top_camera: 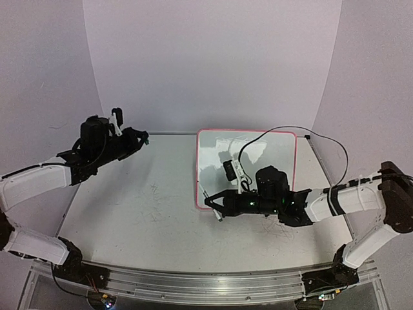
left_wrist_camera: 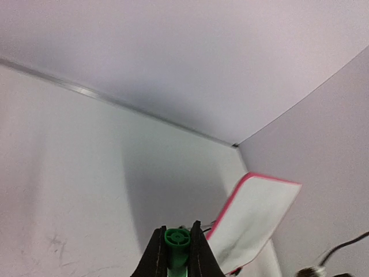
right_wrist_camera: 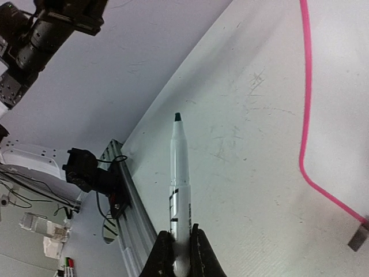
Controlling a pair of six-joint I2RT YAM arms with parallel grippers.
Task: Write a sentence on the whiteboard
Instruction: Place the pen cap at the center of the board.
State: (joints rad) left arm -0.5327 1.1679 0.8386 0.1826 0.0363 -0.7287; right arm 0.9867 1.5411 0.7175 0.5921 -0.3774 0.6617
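Gripping a white marker (right_wrist_camera: 180, 173) by its barrel, the right gripper (right_wrist_camera: 177, 245) hovers just beside the near-left corner of the whiteboard (top_camera: 274, 145), with the bare dark-green tip pointing out over the table (top_camera: 142, 213). The whiteboard lies flat toward the table's far right. Raised at far left, the left gripper (left_wrist_camera: 177, 249) pinches a green cap (left_wrist_camera: 177, 238).

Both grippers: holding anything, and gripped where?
Left gripper is shut on a green cap, pinched across its sides. Right gripper is shut on an uncapped marker, clamped around its middle, with the tip pointing away.
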